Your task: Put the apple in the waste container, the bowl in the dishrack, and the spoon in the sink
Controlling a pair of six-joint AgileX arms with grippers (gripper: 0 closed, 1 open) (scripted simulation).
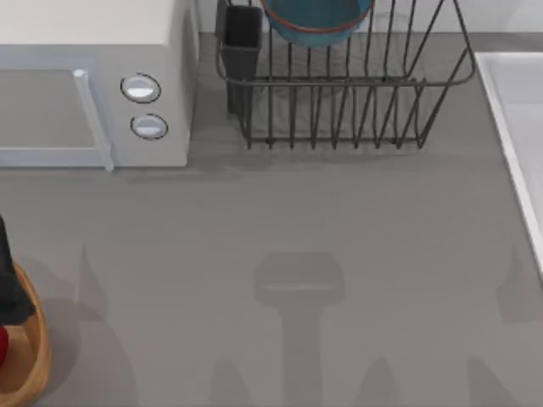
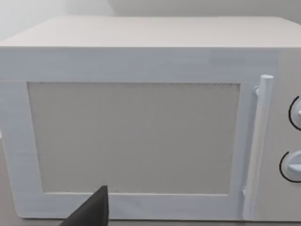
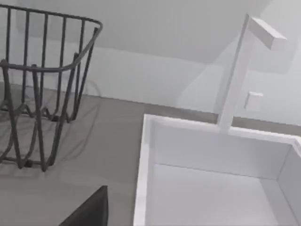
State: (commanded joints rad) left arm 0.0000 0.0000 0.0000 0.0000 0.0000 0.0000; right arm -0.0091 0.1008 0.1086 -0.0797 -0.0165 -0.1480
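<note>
Blue-teal bowl (image 1: 316,19) upright among dishrack (image 1: 356,102) bars

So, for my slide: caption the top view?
Bowl in the dishrack, apple in the waste container, beside the microwave.

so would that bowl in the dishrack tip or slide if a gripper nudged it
Probably little. The bowl sits among the upright bars of the dishrack, which should stop it sliding sideways. Its round, thin rim suggests it could rock or roll slightly between bars. It looks rigid and glossy, so likely slippery to pinch.
</note>
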